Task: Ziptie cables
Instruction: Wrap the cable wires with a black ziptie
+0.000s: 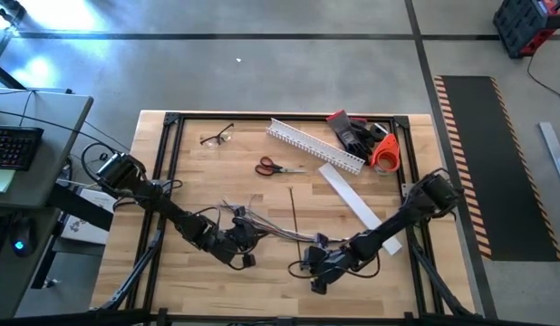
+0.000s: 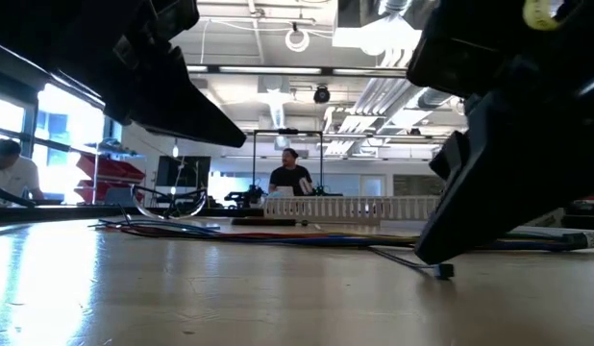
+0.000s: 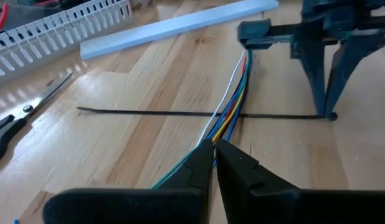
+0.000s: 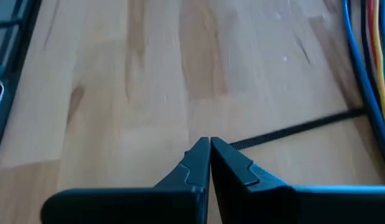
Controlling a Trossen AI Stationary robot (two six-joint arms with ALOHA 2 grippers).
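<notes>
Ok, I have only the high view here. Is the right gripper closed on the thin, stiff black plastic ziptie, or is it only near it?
Observer: It is only near it. The right wrist view shows the right gripper shut, with one end of the thin black ziptie running under its fingertips.
Operator: And the left one, does it hold the wires?
Observer: No. In the left wrist view the left gripper is shut above the bundle of thin coloured cables, and these cross the ziptie on the wooden table.
</notes>
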